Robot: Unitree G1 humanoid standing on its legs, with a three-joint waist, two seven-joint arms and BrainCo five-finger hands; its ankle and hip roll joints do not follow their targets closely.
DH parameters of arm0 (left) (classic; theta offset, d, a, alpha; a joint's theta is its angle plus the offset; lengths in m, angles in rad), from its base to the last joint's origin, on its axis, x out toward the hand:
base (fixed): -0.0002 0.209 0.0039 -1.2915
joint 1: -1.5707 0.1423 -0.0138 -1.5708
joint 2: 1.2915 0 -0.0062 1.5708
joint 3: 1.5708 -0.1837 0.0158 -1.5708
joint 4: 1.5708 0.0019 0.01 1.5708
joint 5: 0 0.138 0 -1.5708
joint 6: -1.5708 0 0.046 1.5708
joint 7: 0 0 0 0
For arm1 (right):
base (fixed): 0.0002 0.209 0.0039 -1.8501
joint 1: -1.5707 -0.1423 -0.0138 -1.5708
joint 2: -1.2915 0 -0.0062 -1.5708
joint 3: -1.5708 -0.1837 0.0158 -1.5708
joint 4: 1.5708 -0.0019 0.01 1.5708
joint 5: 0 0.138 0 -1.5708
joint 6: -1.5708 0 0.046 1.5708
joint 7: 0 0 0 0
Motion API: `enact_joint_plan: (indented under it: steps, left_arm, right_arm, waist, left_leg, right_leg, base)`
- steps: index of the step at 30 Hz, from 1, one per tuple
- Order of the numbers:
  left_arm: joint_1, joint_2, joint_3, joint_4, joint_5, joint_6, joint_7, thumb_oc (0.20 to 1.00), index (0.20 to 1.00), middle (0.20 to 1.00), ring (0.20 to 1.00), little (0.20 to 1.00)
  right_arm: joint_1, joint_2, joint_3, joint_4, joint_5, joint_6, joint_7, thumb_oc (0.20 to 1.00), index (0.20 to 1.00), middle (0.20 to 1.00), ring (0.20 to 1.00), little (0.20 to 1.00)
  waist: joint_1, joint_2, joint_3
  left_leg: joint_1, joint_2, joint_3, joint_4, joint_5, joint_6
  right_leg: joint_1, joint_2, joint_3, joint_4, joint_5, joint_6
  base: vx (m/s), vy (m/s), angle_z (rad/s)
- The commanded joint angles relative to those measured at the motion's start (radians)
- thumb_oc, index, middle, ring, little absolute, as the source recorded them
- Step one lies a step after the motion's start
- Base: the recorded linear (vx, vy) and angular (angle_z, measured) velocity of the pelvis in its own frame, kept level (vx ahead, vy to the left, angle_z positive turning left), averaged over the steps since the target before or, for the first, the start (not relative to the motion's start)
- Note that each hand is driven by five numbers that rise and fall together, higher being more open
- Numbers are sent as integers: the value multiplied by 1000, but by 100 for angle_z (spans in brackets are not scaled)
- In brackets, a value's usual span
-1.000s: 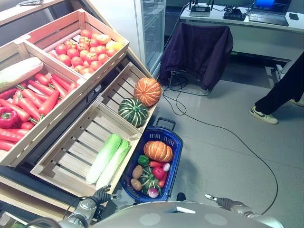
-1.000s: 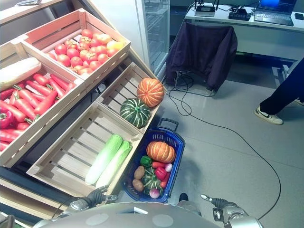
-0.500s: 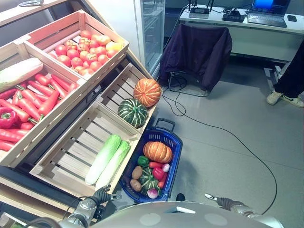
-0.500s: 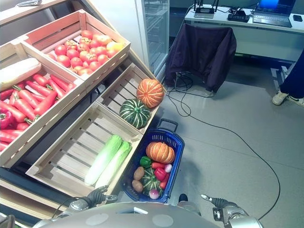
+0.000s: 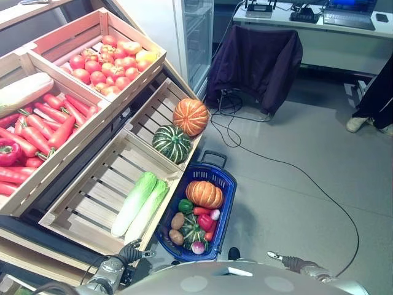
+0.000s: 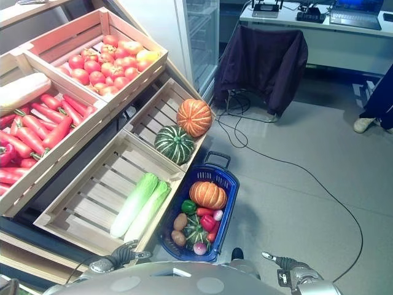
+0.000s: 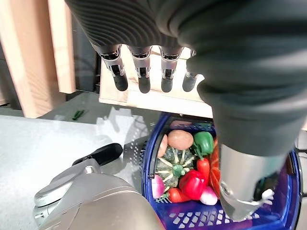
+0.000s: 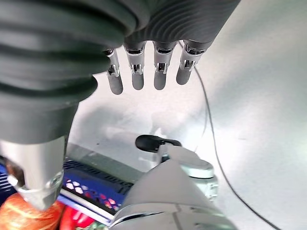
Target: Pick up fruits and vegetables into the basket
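Blue plastic mesh basket (image 5: 224, 184), floor, lower centre of frame: holds an orange ribbed pumpkin (image 5: 204, 194), a small green striped squash (image 5: 194, 230), a red pepper (image 5: 204, 223), a green pepper (image 5: 185, 206), potatoes (image 5: 177, 221). Left hand (image 7: 144, 72) and right hand (image 8: 144, 72), bottom edge of frame: fingers straight, empty. Slatted wooden crate (image 5: 153, 114), centre: large orange pumpkin (image 5: 190, 117), dark green striped pumpkin (image 5: 172, 144). Advice: reach wide, cup the round body from both sides, lift clear of the crate's rim.
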Motion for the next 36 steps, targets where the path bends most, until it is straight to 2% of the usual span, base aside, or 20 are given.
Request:
enact_joint_plan:
  steps: [1,9,15,19,23,30,36]
  left_arm:
    - [-83,22,34,25,-77,-29,25,1000,1000,1000,1000,1000]
    - [-191,29,4,-31,-205,-93,16,1000,1000,1000,1000,1000]
    - [-260,53,-11,-95,-285,-133,6,1000,1000,1000,1000,1000]
    - [-328,67,-30,-152,-343,-158,3,1000,1000,1000,1000,1000]
    - [-368,85,-47,-193,-366,-190,16,1000,1000,1000,1000,1000]
    - [-445,132,-43,-316,-427,-272,121,1000,1000,1000,1000,1000]
    - [-485,176,-21,-464,-355,-360,351,1000,1000,1000,1000,1000]
  right_arm:
    - [-96,-10,2,53,56,-15,-17,1000,1000,1000,1000,1000]
    - [-218,-19,56,-13,137,-29,-60,1000,1000,1000,1000,1000]
    - [-286,-38,82,-42,174,-27,-61,1000,1000,1000,1000,1000]
    - [-337,-62,89,-61,200,-25,-65,1000,1000,1000,1000,1000]
    - [-370,-87,87,-70,233,-28,-72,1000,1000,1000,1000,1000]
    - [-410,-106,89,-67,261,-36,-78,1000,1000,1000,1000,1000]
    - [-415,-103,83,-91,285,-38,-100,1000,1000,1000,1000,1000]
  waist:
    - [3,-12,107]
    - [-7,9,276]
    - [-9,4,340]
    - [-1,5,386]
    - [3,5,433]
    - [0,9,484]
    - [5,7,484]
  left_leg:
    - [-99,-23,-37,7,-37,2]
    - [-261,-45,-50,7,18,14]
    - [-325,-51,-57,7,40,9]
    - [-349,-57,-56,7,55,3]
    - [-417,-70,-56,89,46,5]
    - [-544,-88,-45,242,13,17]
    - [-661,-102,-52,349,-9,26]
  right_leg:
    - [19,-39,9,11,-85,81]
    - [-155,-12,37,11,-38,55]
    - [-211,0,40,11,-25,46]
    - [-240,-5,19,26,-19,37]
    - [-294,-13,17,98,-36,28]
    - [-422,-10,34,262,-82,20]
    - [-540,-9,44,361,-100,19]
  base:
    - [-191,25,5]
    - [-202,-6,4]
    - [-97,-26,1]
    - [-79,-16,3]
    - [-85,6,3]
    - [-67,1,11]
    - [-34,-26,8]
